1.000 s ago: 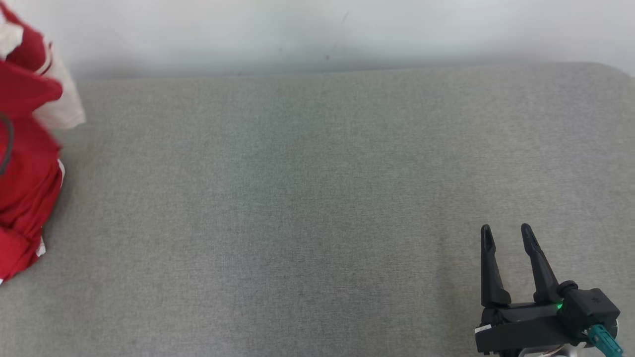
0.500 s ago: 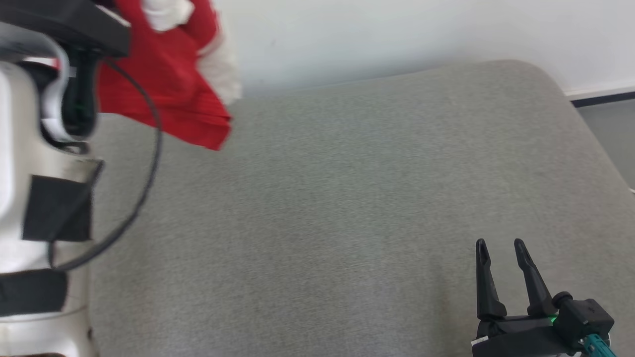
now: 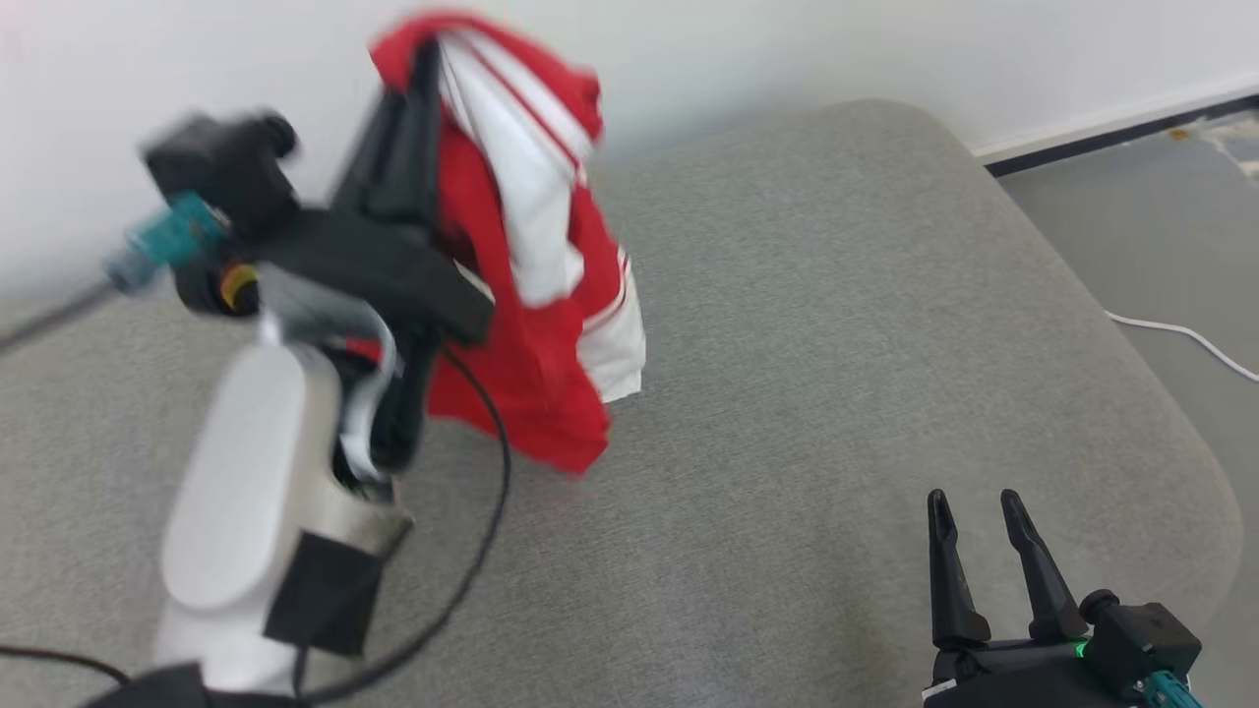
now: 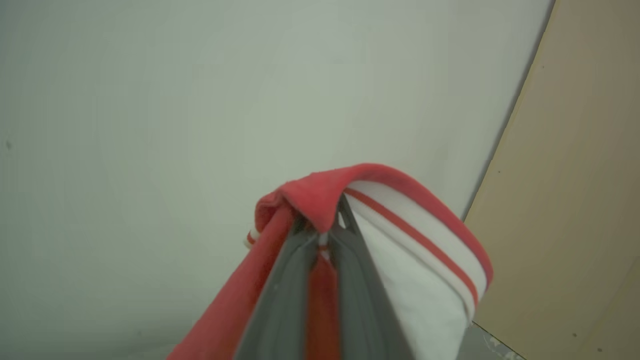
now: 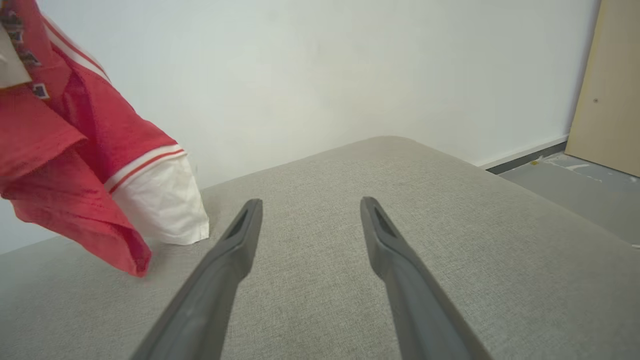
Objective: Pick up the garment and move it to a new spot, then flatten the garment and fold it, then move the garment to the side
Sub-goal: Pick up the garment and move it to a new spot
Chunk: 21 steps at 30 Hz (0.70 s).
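The garment (image 3: pixel 531 265) is a red shirt with white sleeves and red-striped trim. It hangs bunched in the air above the grey cushion (image 3: pixel 787 393), draped over my left gripper (image 3: pixel 418 59), whose fingers are shut on a fold of it. In the left wrist view the red collar edge of the garment (image 4: pixel 320 195) wraps over the closed left gripper (image 4: pixel 325 235). In the right wrist view the garment (image 5: pixel 75 165) dangles at the left, its lowest corner close to the cushion (image 5: pixel 350 280). My right gripper (image 3: pixel 974 506) stands open and empty at the lower right, and its open tips (image 5: pixel 310 205) point across the cushion.
A pale wall (image 3: pixel 738 59) runs behind the cushion. Grey floor (image 3: pixel 1161 226) with a white cable (image 3: pixel 1180 339) lies right of the cushion's rounded edge. A beige panel (image 5: pixel 610 85) leans at the far right. A black cable (image 3: pixel 482 531) loops off my left forearm.
The head camera has swung, shifting the whole picture. My left arm has come further into view, carrying the hanging garment toward the cushion's middle. The right gripper stays open but has moved too.
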{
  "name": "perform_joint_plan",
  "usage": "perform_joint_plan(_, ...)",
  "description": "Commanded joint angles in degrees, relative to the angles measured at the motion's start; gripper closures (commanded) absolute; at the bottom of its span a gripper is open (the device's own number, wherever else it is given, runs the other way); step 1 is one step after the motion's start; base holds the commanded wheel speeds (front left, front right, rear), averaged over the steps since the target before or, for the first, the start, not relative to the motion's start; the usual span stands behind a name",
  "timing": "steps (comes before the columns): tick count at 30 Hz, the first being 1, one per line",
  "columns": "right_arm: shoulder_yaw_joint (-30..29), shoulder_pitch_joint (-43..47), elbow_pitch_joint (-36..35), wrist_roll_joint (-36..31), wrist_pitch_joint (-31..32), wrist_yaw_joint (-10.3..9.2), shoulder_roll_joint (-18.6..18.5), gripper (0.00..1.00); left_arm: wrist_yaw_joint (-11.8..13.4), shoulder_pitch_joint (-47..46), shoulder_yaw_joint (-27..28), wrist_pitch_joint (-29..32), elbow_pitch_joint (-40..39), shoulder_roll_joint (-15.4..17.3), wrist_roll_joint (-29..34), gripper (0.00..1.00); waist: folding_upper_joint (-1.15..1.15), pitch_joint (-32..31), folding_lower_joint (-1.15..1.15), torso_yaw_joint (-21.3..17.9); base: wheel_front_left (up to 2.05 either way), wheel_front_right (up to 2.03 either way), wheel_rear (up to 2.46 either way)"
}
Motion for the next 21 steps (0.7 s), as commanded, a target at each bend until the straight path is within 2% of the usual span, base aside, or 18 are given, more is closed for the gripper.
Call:
perform_joint_plan(1, 0.12, -0.39, 0.08, 0.22, -0.04, -0.12, 0.06, 0.0, -0.2, 2.47, -0.95, -0.53, 0.84, -0.11, 0.67, 1.0, 0.0, 0.33, 0.0, -1.13, 0.0, 0.0, 0.0)
perform_joint_plan(6, -0.06, -0.66, 0.21, -0.18, -0.04, -0.12, 0.07, 0.0, -0.06, 8.75, -3.87, -3.7, 7.82, -0.3, 2.37, 1.0, 0.0, 1.11, 0.0, -0.88, 0.0, 0.0, 0.0)
perform_joint_plan(12, 0.93, -1.93, 0.97, 0.19, -0.04, -0.12, 0.03, 0.0, -1.39, 11.05, -7.84, -6.43, 22.01, -0.88, 3.29, 1.0, 0.0, 1.91, 0.0, 0.32, 0.0, 0.0, 0.0)
perform_joint_plan(13, 1.09, -2.06, 1.01, 0.28, -0.04, -0.12, 0.04, 0.0, -1.91, 10.57, -8.93, -6.89, 23.38, -0.97, 3.79, 0.76, 0.0, 1.86, 0.0, 0.49, 0.0, 0.0, 0.0)
perform_joint_plan(14, 1.2, -2.1, 1.06, 0.35, -0.04, -0.12, 0.04, 0.0, -2.27, 9.94, -9.51, -7.89, 24.33, -1.01, 4.08, 0.25, 0.0, 1.78, 0.0, 0.73, 0.0, 0.0, 0.0)
perform_joint_plan(15, 1.32, -2.07, 1.11, 0.32, -0.04, -0.12, 0.04, 0.0, -2.46, 9.45, -9.93, -8.77, 25.18, -0.95, 4.06, 0.0, 0.0, 1.63, 0.0, 1.0, 0.0, 0.0, 0.0)
perform_joint_plan(21, 1.25, -0.91, 1.21, -0.16, -0.03, -0.12, 0.04, 0.0, -3.43, 7.94, -11.18, -12.79, 26.41, -1.26, 2.16, 0.0, 0.0, 0.33, 0.0, 2.94, 0.0, 0.0, 0.0)
